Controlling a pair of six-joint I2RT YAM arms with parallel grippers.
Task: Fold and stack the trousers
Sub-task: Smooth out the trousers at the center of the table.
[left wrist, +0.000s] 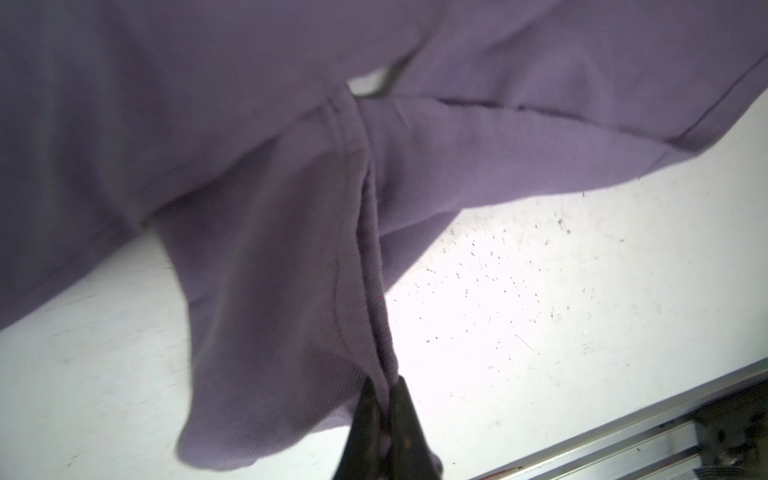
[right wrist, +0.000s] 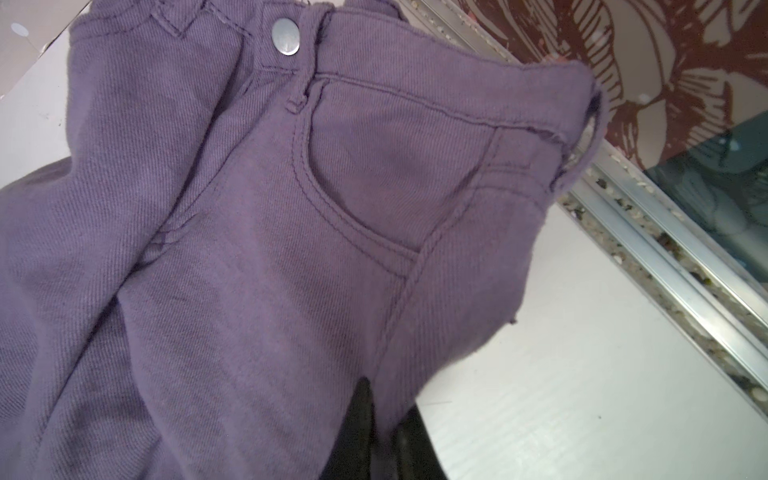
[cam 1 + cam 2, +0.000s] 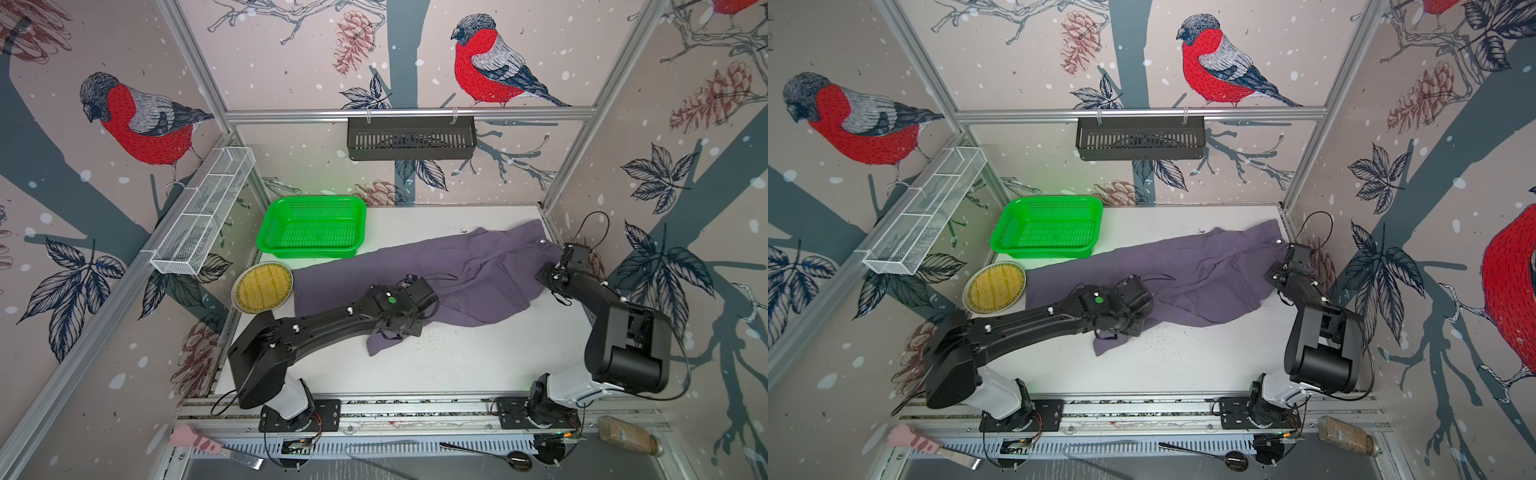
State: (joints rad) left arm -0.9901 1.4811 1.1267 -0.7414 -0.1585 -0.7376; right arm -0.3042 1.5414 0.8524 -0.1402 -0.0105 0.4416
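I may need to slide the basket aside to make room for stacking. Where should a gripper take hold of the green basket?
Probably the near long rim of the green basket, coming down from above: its thin, outturned lip stands up along the edge and suits narrow jaws, while the mesh walls slope.

Soft even light fills both top views, whose edges bow with wide-angle distortion, while glare whitens the table (image 1: 519,291) in the left wrist view and the trousers (image 1: 166,104) blur softly there.
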